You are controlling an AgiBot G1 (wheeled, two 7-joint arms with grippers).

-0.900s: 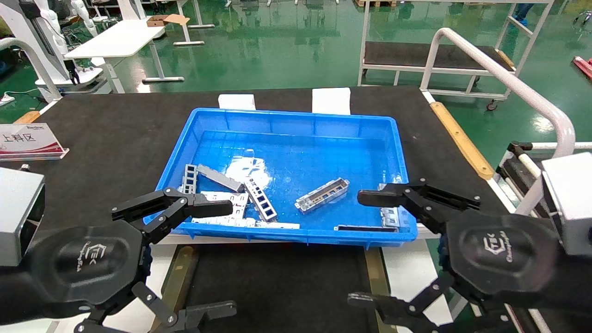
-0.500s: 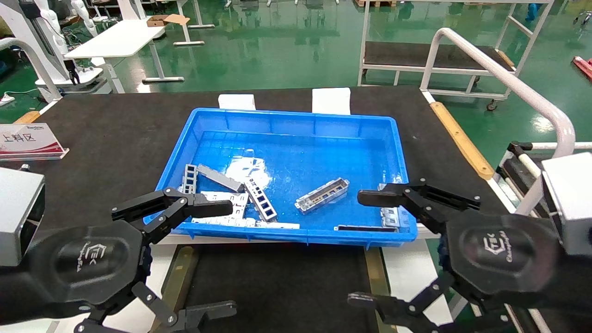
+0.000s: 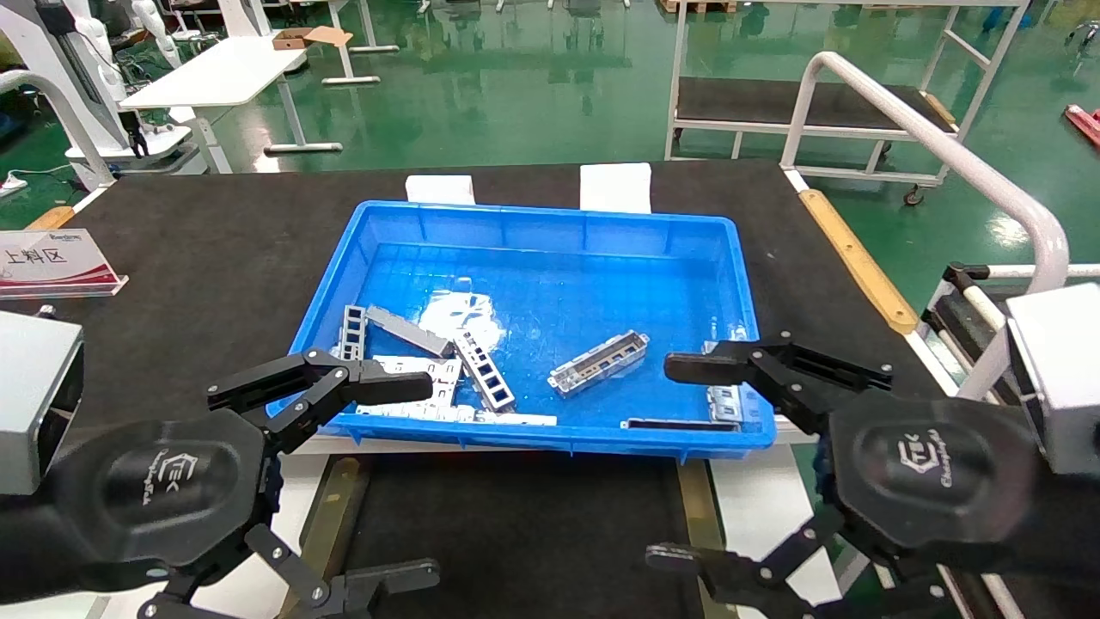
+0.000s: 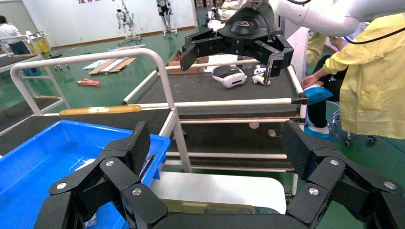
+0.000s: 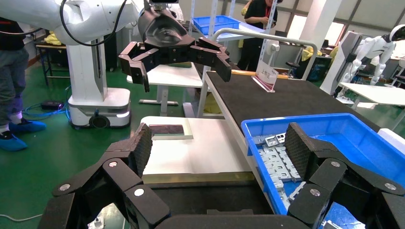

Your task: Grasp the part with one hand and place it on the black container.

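The part [image 3: 597, 363], a narrow silvery-grey frame with raised side walls, lies alone on the floor of the blue bin [image 3: 550, 217], right of its middle. Similar ladder-like bars [image 3: 483, 371] lie among pale slotted plates [image 3: 430, 378] at the bin's near left. The black container [image 3: 516, 533] with olive-brass side strips [image 3: 331, 524] sits just in front of the bin. My left gripper [image 3: 411, 480] and right gripper [image 3: 679, 462] hover over the bin's near edge and the container, both open and empty. The wrist views show each gripper's open jaws [image 4: 217, 148] [image 5: 219, 145].
A red-and-white sign [image 3: 51, 262] stands at the far left of the black mat. A white railing [image 3: 945, 155] and a yellow strip [image 3: 855, 258] run along the table's right side. Two white pads [image 3: 614, 187] lie behind the bin. More pale plates [image 5: 277, 162] show in the right wrist view.
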